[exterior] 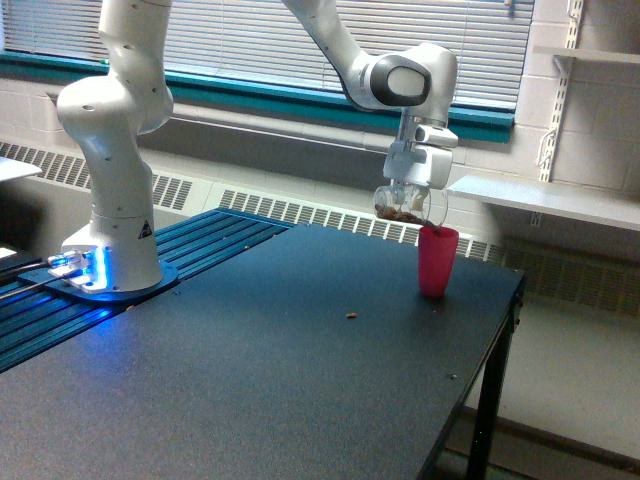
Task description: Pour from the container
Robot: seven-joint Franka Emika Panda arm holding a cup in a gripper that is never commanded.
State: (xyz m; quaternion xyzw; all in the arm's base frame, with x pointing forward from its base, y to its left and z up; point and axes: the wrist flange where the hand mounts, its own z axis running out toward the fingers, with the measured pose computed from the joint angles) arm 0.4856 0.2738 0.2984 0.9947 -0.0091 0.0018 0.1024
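The white Franka arm's gripper (412,198) hangs above the far right part of the dark matte black table top (250,380), its fingers closed on the small clear plastic container (408,205). The container lies tipped on its side in the grasp, with brown granular bits visible through its wall along its lower edge. Its mouth end points toward the exterior view's right, at about three o'clock, and sits just above the rim of the opaque pink plastic cup (437,261). Whether the container touches the pink cup's rim cannot be told at this sharpness.

The pink cup stands upright on the table, close to the table's far right corner, at about five o'clock from the gripper. A single small brown bit (351,316) lies loose on the table surface, at about eight o'clock from the pink cup and well apart from it.

The arm's white base column (115,190) stands at the exterior view's left on a round dark-blue foot (125,285) with a glowing blue light, mounted on a blue ribbed platform (120,290) beside the table. Behind the scene run a window with closed white slat blinds (250,40), a teal sill (280,95), and a long white vent grille (330,215) along the wall. A white wall shelf (545,200) projects at three o'clock from the gripper.
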